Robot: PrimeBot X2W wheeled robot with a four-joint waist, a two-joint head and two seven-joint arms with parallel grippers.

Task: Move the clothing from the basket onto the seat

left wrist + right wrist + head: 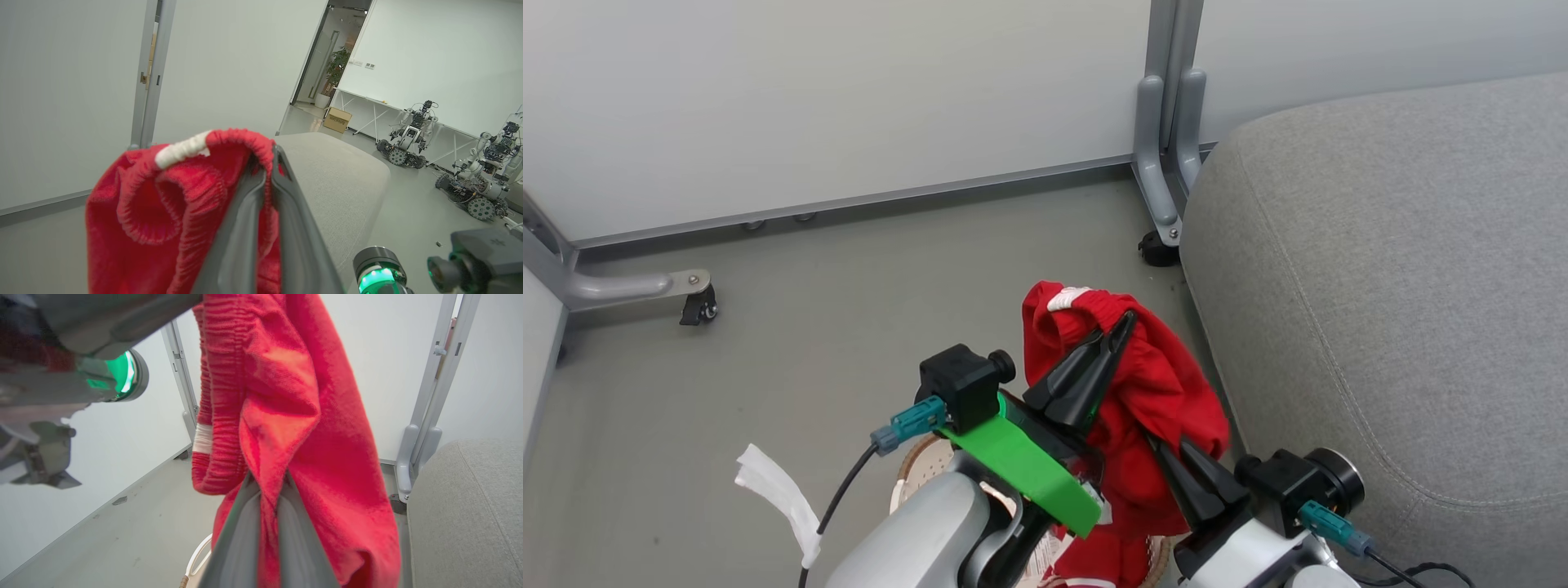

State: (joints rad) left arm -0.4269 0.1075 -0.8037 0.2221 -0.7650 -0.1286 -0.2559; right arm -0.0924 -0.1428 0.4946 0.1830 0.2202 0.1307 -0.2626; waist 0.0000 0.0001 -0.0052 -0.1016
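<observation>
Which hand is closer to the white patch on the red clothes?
The left hand: it pinches the red clothes beside the white patch. The right hand grips lower down.

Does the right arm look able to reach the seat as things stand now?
Probably yes. The seat lies close beside the right gripper with nothing between them. The gripper is shut on the garment, which the left gripper also holds, so both must move together.

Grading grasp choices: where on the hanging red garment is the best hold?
On the red garment, probably the gathered waistband, straddling its edge from the robot's side, as the left tool does: it is thick and ribbed, while the cloth the right tool pinches is loose.
</observation>
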